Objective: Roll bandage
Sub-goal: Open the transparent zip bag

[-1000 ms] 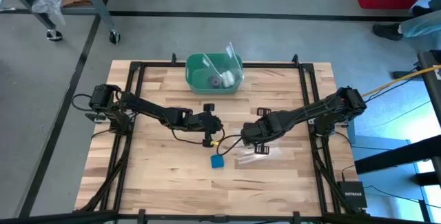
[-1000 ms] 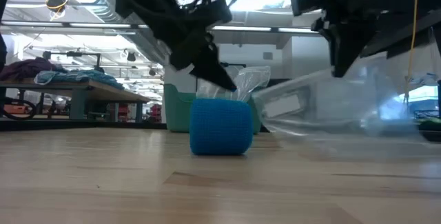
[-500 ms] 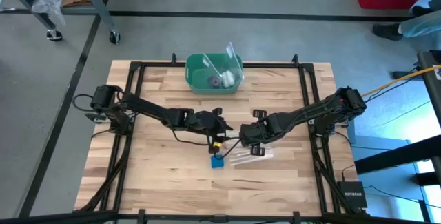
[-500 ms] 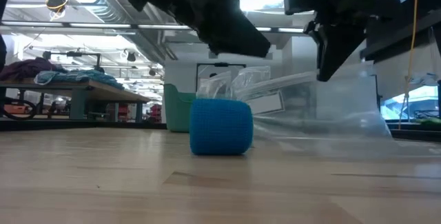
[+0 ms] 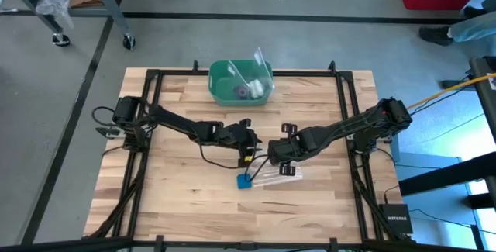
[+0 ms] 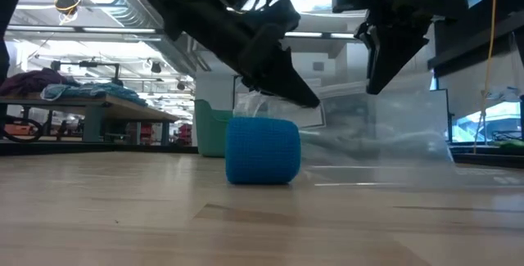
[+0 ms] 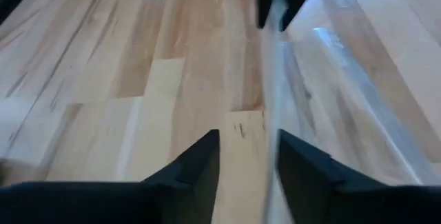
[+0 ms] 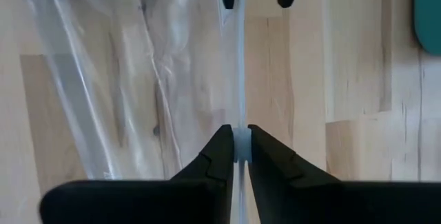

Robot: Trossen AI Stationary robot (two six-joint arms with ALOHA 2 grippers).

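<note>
The bandage (image 5: 244, 181) (image 6: 262, 151) is a compact blue roll lying on its side on the wooden table, near the middle; no gripper touches it. A clear plastic bag (image 5: 275, 176) (image 8: 124, 79) lies just right of it, one edge raised. My right gripper (image 5: 268, 159) (image 8: 240, 145) (image 6: 377, 86) is shut on that edge. My left gripper (image 5: 253, 159) (image 7: 248, 162) (image 6: 307, 102) hangs above and behind the roll, open. Its fingers stand on either side of the same bag edge (image 7: 272, 107), facing the right gripper. Whether they touch it I cannot tell. My right gripper pinches the clear bag's raised edge (image 8: 239, 124) between its two fingers. The fingers come steeply down from the table's right and lie along that edge. The edge stands taut ahead of them, and the rest of the bag (image 6: 385, 135) slopes down onto the table.
A green bin (image 5: 240, 81) (image 6: 211, 131) holding several small things stands at the table's far edge, in the middle. A black frame (image 5: 349, 128) runs around the table. Bare wood lies to the left and near side of the roll.
My left gripper has moved toward the right gripper and the near edge, coming over the roll. My right gripper has carried the bag's edge toward the table's left, so the bag now stands raised close beside the roll. The roll has stayed in place.
</note>
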